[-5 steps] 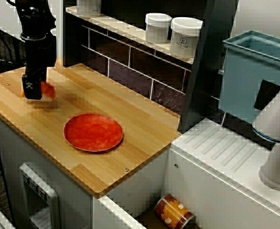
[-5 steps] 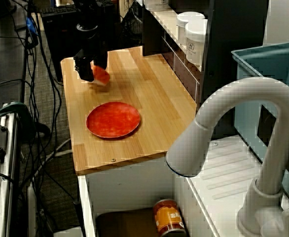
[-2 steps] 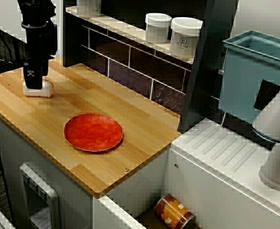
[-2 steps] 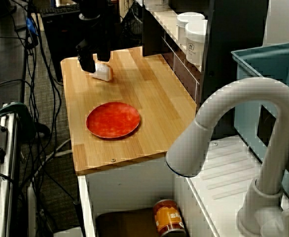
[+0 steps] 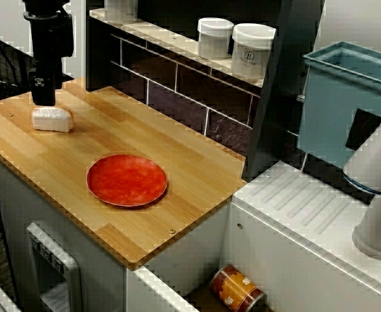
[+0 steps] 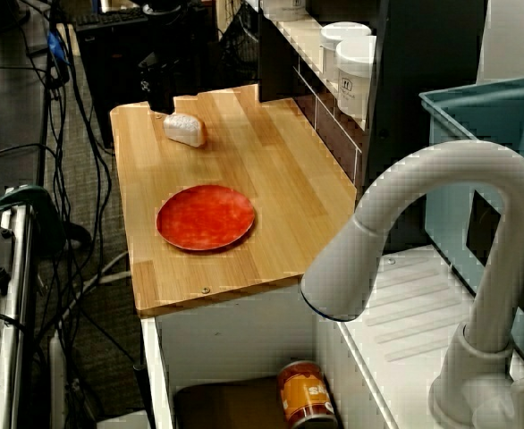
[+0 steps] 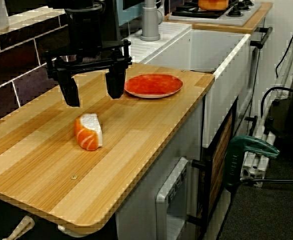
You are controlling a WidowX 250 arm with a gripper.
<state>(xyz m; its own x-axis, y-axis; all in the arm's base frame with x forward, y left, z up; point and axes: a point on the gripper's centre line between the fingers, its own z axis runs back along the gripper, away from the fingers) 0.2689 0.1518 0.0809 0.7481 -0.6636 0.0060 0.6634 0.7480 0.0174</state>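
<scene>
Far left, the pincer (image 7: 92, 86) hangs just above the sushi piece (image 7: 88, 131) without touching it. In the view across the tabletop toward the shelf, the dark arm is cut off at the top edge and the fingers line up, so the gap cannot be judged there. The low view from the tabletop's end shows the two black fingers (image 7: 69, 91) spread wide with nothing between them: released and empty.

The sushi piece lies on the bare wood near the tabletop's far left end. It looks mostly white, with an orange edge at its right, from the shelf-facing view and from the view behind the tap. Its orange side shows best in the low view.

Further right, well apart from the sushi, a red plate (image 5: 127, 180) sits flat near the front edge. Behind it, two white jars (image 5: 214, 38) stand on a shelf above dark tiles. Below the tabletop's right end, an orange can (image 5: 236, 288) lies partly hidden by the cabinet edge. At the far right a blue bin (image 5: 346, 97) is cut off by the frame, and so is the white tap (image 6: 423, 250) in front of it.

The tabletop (image 5: 190, 162) is pale striped wood on a white toy-kitchen cabinet, joined on the right to a ribbed white drainer. Cables and dark floor lie beyond its left end.
</scene>
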